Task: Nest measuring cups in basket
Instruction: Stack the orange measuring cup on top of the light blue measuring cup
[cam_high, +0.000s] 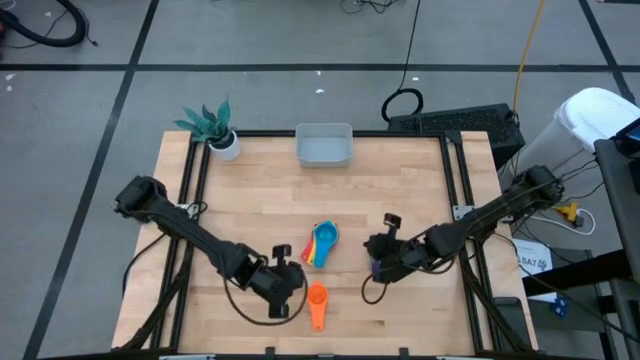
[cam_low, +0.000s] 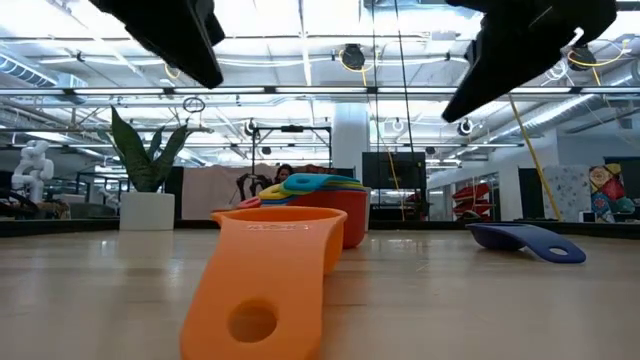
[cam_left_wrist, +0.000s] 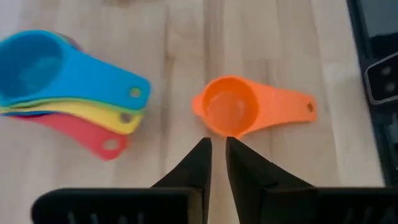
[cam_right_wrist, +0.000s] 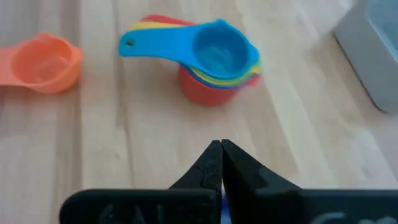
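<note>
Centrally on the table (cam_high: 420, 180) sits a nested stack of cups (cam_high: 322, 243), light blue on top, with bare wood all round it. Just beside, toward the near edge, lies the orange cup (cam_high: 317, 303). The basket (cam_high: 323, 146) stands well apart at the far edge. The left gripper (cam_left_wrist: 217, 149) hovers narrowly parted by the orange cup; the right gripper (cam_right_wrist: 221, 152) is pinched closed. The low view shows a dark blue cup (cam_low: 528, 240) lying on the wood.

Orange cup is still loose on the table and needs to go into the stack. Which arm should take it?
Left, probably. The left gripper sits right beside the orange cup, facing it, fingers nearly closed and empty. The right gripper is farther away, across the nested stack.
</note>
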